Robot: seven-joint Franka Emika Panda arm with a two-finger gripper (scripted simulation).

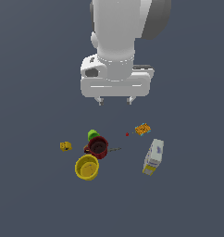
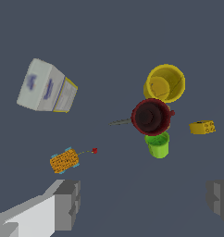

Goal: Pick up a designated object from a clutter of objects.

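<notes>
The designated carton (image 1: 153, 156) is white above with blue lettering and yellow below; it stands on the floor at the exterior view's right, and shows in the wrist view (image 2: 45, 88). The clutter lies to its left: yellow bowl (image 1: 87, 167), dark red mug (image 1: 98, 147), green piece (image 1: 92, 135), small yellow block (image 1: 65, 146), orange patterned piece (image 1: 142, 129), tiny red bit (image 1: 127, 134). My gripper (image 1: 115, 100) hangs high above the clutter, open and empty, well apart from the carton. Its fingers (image 2: 67, 203) frame the wrist view.
A thin grey stick (image 2: 119, 122) lies beside the mug (image 2: 151, 116). The bowl (image 2: 164, 83), green piece (image 2: 158, 144), yellow block (image 2: 202, 127), orange piece (image 2: 64, 160) and red bit (image 2: 94, 150) show in the wrist view on the dark grey floor.
</notes>
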